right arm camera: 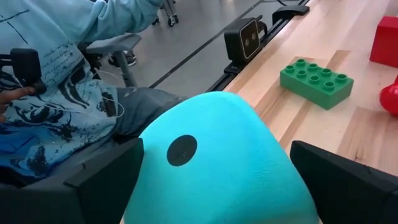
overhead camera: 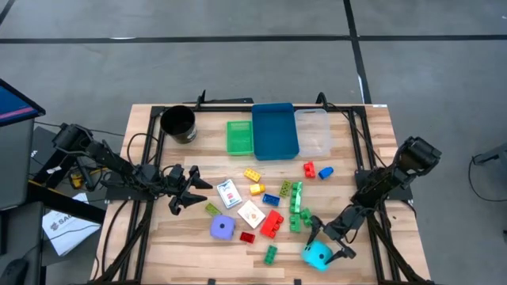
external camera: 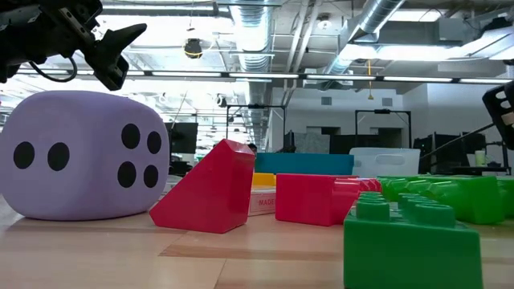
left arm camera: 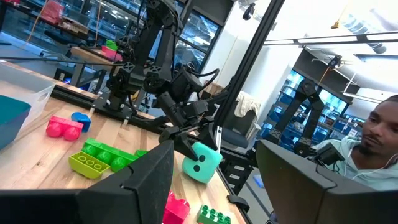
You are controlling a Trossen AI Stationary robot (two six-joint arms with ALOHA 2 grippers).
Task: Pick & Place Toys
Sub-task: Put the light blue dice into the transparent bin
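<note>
Nearest you, at the table's front edge, your right gripper (overhead camera: 326, 245) has its fingers spread wide on either side of the soft cyan foam die (overhead camera: 317, 255); in the right wrist view the cyan foam die (right arm camera: 224, 168) fills the gap between the two dark fingers (right arm camera: 109, 183), though you can't quite tell whether the pads press on it. Just beside it lies a small green plastic brick (overhead camera: 271, 253). A little farther in sits the purple foam die (overhead camera: 223, 228), near a red plastic brick (overhead camera: 272, 223) and a white card pack (overhead camera: 251, 213). Your left gripper (overhead camera: 187, 192) hangs above the wood left of a second white card pack (overhead camera: 229, 194), its fingers apart and holding nothing. Toward the middle, a row of green bricks (overhead camera: 296, 198) and a yellow brick (overhead camera: 253, 175) lie loose. Farthest back stand the green tray (overhead camera: 239, 138), the blue tray (overhead camera: 275, 131), the clear tray (overhead camera: 314, 131) and the black cup (overhead camera: 179, 123).
</note>
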